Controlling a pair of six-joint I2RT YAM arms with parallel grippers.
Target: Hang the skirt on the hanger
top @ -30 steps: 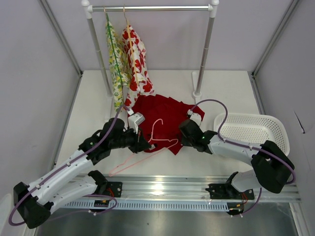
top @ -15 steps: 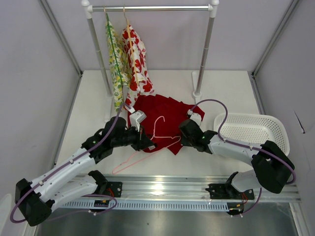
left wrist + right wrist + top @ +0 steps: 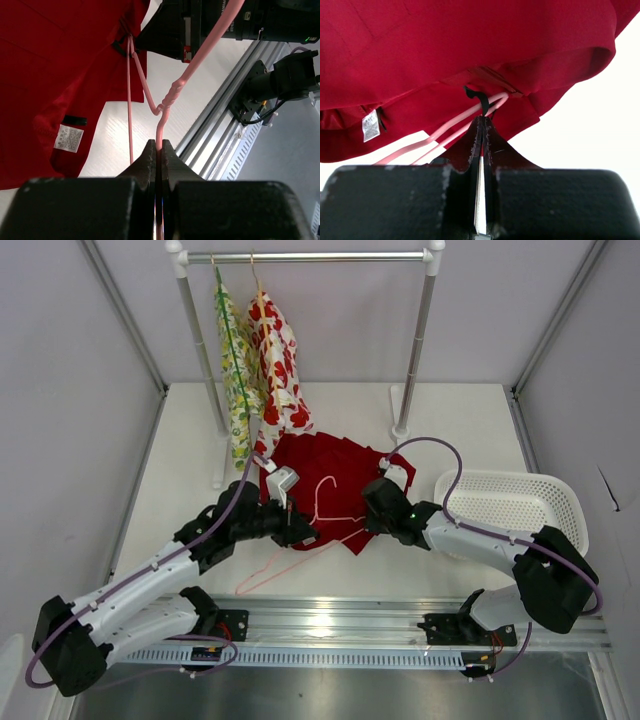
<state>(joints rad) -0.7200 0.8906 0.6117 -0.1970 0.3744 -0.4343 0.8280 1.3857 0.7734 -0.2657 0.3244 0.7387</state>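
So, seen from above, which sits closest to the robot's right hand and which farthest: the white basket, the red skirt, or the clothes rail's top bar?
1. Red skirt: the right hand is shut on its near edge, so they touch.
2. White basket: on the table, off to the hand's right.
3. Top bar: high up at the back, clearly farthest.

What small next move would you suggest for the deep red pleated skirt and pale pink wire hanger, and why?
Probably the left gripper, holding the hanger by its neck, should ease its end through the black loop of the skirt, which the right gripper pinches; the end sits at it.
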